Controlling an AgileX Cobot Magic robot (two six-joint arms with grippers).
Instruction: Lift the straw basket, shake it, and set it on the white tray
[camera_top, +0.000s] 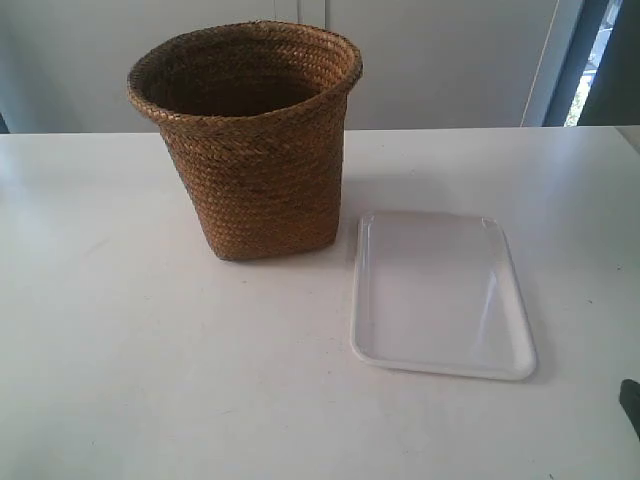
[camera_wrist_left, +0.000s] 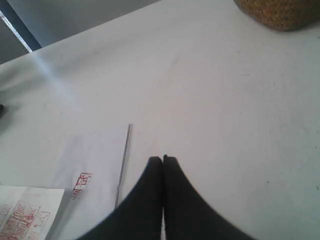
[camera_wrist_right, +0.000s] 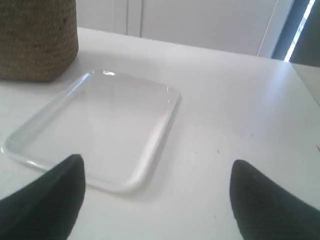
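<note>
The right gripper (camera_wrist_right: 157, 167) stands wide open, its two dark fingers (camera_wrist_right: 50, 200) spread far apart with nothing between them. It hovers over the white table (camera_wrist_right: 240, 100) on the side of the white tray (camera_wrist_right: 100, 120) away from the straw basket (camera_wrist_right: 35, 40).

The left gripper (camera_wrist_left: 163, 159) is closed, its fingers (camera_wrist_left: 147, 200) pressed together on nothing, low over the table (camera_wrist_left: 215, 100) and well apart from the basket (camera_wrist_left: 280, 12). Two sheets of paper (camera_wrist_left: 95, 170) with red print lie just beside it, farther from the basket than its fingertips.

In the exterior view the basket (camera_top: 255, 150) stands upright on the table (camera_top: 150, 350), mouth open. The tray (camera_top: 440, 295) lies flat and bare just beside the basket's base, close to it but not touching.
</note>
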